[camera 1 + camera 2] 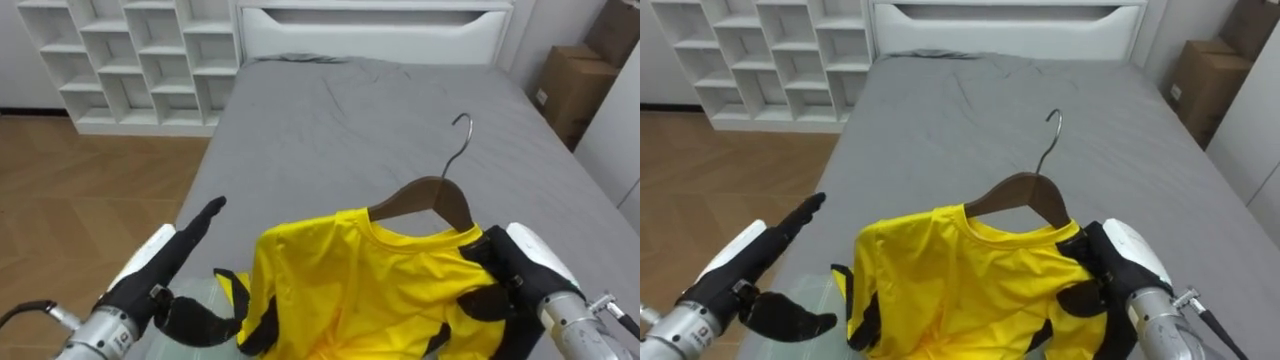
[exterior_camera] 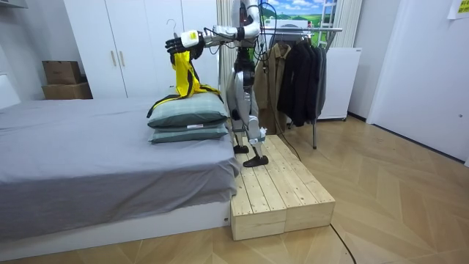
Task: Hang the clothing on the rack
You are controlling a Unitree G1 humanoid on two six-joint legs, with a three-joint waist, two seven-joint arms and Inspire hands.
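A yellow shirt (image 1: 370,280) with black trim hangs on a wooden hanger (image 1: 430,195), whose metal hook (image 1: 462,125) points up and away from me. My right hand (image 1: 510,270) is curled round the shirt's right shoulder at the hanger's end and holds it up over the bed. To the left of the shirt's sleeve, my left hand (image 1: 165,265) has its fingers stretched straight forward. In the room view I stand on a wooden platform (image 2: 282,194) at the bed's edge, with the shirt (image 2: 183,73) raised in front of me above stacked pillows (image 2: 189,117).
The grey bed (image 1: 350,130) stretches ahead to a white headboard. A white cubby shelf (image 1: 140,60) stands at the far left and cardboard boxes (image 1: 575,85) at the far right. Behind me a clothes rack (image 2: 297,29) carries dark coats.
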